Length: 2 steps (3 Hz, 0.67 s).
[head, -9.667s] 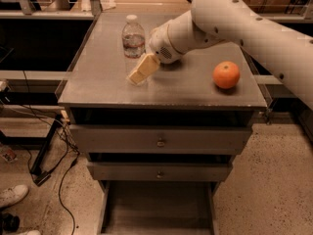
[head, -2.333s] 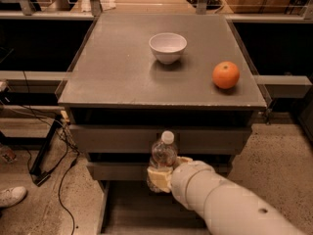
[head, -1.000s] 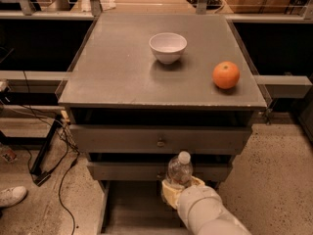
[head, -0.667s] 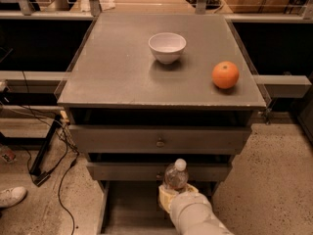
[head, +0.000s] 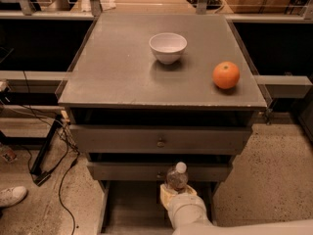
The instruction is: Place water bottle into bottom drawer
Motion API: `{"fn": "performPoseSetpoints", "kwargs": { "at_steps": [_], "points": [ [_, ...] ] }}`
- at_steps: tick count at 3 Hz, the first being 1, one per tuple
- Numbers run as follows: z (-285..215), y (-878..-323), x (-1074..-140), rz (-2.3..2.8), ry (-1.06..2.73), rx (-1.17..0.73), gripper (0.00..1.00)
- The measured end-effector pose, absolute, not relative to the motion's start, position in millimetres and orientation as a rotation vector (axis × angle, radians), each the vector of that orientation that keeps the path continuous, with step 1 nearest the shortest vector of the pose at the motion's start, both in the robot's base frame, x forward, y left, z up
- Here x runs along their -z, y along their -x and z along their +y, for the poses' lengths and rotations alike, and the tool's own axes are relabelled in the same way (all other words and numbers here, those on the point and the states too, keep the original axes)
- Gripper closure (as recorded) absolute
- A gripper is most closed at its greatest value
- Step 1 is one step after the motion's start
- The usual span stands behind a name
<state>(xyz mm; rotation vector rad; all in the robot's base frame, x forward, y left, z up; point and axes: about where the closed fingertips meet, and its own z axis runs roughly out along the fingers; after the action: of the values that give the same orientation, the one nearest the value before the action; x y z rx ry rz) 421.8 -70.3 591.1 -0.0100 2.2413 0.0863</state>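
- The grey metal cabinet (head: 117, 77) fills the view, its flat top bearing only two things, with two knobbed drawers shut below.
- The bottom drawer (head: 132, 204), a wide shallow grey metal tray with side rails, stands pulled out at the foot of the cabinet.
- The robot's white arm (head: 195, 218) reaches in from the lower edge, over the tray's right half.
- The two-finger gripper (head: 177, 196), with cream pads, is clenched around the lower body of the bottle, above the open tray.
- The small clear plastic water bottle (head: 176, 178) with a white screw cap stands upright in that grasp, its cap level with the middle drawer (head: 122, 171) front; it is not yet set down.
- A white round bowl (head: 167, 47) sits near the back of the top, and a round orange fruit (head: 226, 75) lies well apart at its right edge.
- Risk: the bottle is tall and narrow, so letting go before its base meets the tray floor would probably tip it.
- Risk: it hangs close to the middle drawer front, so moving it further back could knock the cap against the panel.
- Against the view 2.3 s ago, the bottle is lower and further right; since 0.7 s ago it has barely shifted.
- In the oldest view, it stood on the cabinet top.
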Motion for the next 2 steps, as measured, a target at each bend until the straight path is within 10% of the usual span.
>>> {"fn": "performPoseSetpoints", "kwargs": {
  "at_steps": [2],
  "points": [
    [-67.5,-418.7,-582.1,2.246,-0.036,-0.076,1.00]
  ]
}}
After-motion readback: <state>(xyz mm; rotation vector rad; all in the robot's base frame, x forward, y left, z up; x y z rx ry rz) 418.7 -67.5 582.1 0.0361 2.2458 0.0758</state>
